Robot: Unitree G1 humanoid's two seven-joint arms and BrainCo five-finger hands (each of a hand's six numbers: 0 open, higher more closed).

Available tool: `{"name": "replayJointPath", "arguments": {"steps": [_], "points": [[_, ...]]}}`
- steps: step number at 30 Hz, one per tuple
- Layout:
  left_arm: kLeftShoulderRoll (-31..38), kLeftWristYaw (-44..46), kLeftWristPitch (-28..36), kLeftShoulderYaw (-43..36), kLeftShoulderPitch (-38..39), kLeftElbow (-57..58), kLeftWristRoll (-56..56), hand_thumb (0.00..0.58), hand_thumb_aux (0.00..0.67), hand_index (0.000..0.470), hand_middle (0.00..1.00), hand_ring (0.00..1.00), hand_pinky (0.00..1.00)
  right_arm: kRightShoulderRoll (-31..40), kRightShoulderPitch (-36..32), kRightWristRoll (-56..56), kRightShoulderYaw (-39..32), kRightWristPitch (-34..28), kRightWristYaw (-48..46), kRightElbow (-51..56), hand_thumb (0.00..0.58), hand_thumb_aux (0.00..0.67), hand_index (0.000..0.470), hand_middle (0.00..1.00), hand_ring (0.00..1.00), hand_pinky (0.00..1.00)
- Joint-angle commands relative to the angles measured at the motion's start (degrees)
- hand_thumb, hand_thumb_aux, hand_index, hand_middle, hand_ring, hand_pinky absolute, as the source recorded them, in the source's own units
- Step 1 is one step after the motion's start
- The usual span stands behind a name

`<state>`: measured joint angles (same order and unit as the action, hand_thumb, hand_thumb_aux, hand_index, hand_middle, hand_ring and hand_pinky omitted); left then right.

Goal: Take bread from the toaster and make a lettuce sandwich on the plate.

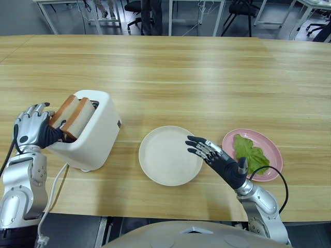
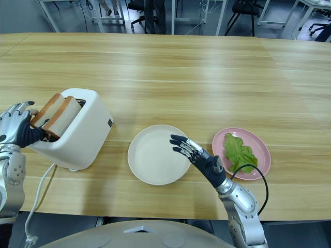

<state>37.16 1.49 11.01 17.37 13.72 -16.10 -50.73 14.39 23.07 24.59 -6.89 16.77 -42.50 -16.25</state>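
Note:
A white toaster (image 1: 92,132) stands at the left of the table with two bread slices (image 1: 74,116) sticking out of its slots. My left hand (image 1: 32,126) is at the toaster's left side, fingers against the nearer slice; whether it grips the slice I cannot tell. An empty white plate (image 1: 164,160) lies in front of me. My right hand (image 1: 213,155) hovers open over the plate's right rim, fingers spread and pointing left. A green lettuce leaf (image 1: 251,153) lies on a pink plate (image 1: 272,149) to the right.
The toaster's white cable (image 1: 53,194) runs off the table's near edge at the left. A black cable (image 1: 279,181) loops by my right wrist. Bare wooden tabletop (image 1: 176,72) stretches behind the plates. Chairs and desk legs stand in the room beyond.

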Motion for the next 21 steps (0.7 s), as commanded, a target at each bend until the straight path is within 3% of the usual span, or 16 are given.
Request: {"name": "replayJointPath", "arguments": {"steps": [1,3,4,5,6,11,15,18,21], "points": [[-1.36,-3.1,-1.61,2.3,-1.2,0.3,4.23,0.58,0.67,0.46,0.46,0.46,0.46,-0.15,-1.18,-1.95,1.81,0.25,2.77,0.94,0.0,0.0,0.0,0.0,0.0,0.0],[-1.93,-4.49,-2.53,3.51,-1.61,-0.92,6.07,0.58,0.67,0.46,0.58,0.58,0.58,-0.16,-2.44,-5.6,2.71,1.0,5.43,2.44,0.0,0.0,0.0,0.0,0.0,0.0],[-2.38,-5.21,-3.22,4.32,-1.86,-1.43,7.33,0.58,0.67,0.46,0.76,0.76,0.76,-0.16,-3.29,-8.35,3.29,2.07,7.14,3.64,0.0,0.0,0.0,0.0,0.0,0.0],[-2.83,-5.93,-3.9,5.14,-2.13,-2.05,8.6,0.58,0.67,0.46,0.76,0.76,0.76,-0.1,-4.27,-11.36,4.05,2.83,9.37,4.96,0.0,0.0,0.0,0.0,0.0,0.0],[-2.96,-6.78,-4.39,5.82,-2.25,-2.59,8.89,0.58,0.67,0.46,1.0,1.0,1.0,0.05,-5.23,-14.6,4.82,3.65,11.68,6.26,0.0,0.0,0.0,0.0,0.0,0.0],[-3.28,-9.29,-6.53,8.85,-2.52,-3.99,11.4,0.58,0.67,0.46,1.0,1.0,1.0,2.53,-9.93,-33.12,9.18,8.66,25.02,11.73,0.0,0.0,0.0,0.0,0.0,0.0],[-3.13,-11.36,-7.81,10.98,-2.37,-4.9,11.48,0.58,0.67,0.46,1.0,1.0,1.0,10.23,-13.1,-53.22,11.88,11.84,38.06,14.5,0.0,0.0,0.0,0.0,0.0,0.0],[-3.92,-12.76,-9.25,12.5,-2.86,-7.47,12.71,0.58,0.67,0.46,1.0,1.0,1.0,20.61,-14.33,-73.2,10.12,9.61,50.72,18.6,0.0,0.0,0.0,0.0,0.0,0.0],[-5.23,-13.47,-10.85,14.0,-3.6,-11.99,14.63,0.58,0.67,0.46,1.0,1.0,1.0,27.81,-15.63,-83.06,7.91,5.45,59.39,24.28,0.0,0.0,0.0,0.0,0.0,0.0]]}}
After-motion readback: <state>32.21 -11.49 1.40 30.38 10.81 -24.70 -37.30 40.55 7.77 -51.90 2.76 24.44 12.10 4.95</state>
